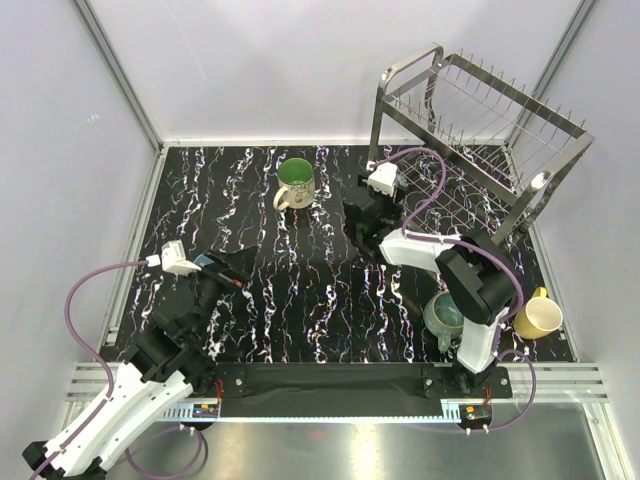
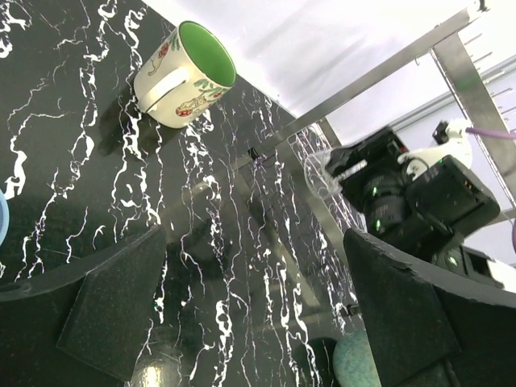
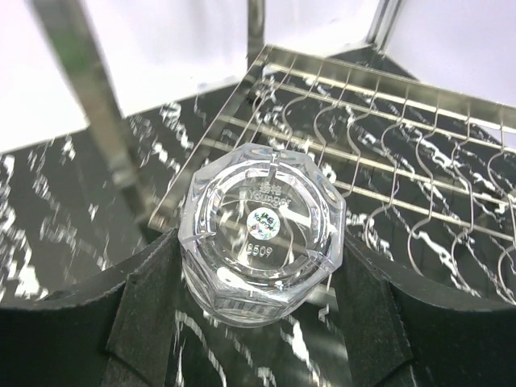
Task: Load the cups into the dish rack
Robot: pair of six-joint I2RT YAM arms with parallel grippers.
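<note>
My right gripper is shut on the clear glass tumbler, whose base faces the camera, held just before the near-left corner of the dish rack's lower wire tier. In the top view the right gripper is left of the dish rack. The cream mug with green inside stands at the back middle. The teal mug and the yellow mug sit near the right arm's base. My left gripper is open and empty, with the light-blue cup just beside it.
The black marbled mat covers the table inside white walls. In the left wrist view the cream mug stands far ahead, the rack's steel frame crosses the top right, and the teal mug shows by the right finger.
</note>
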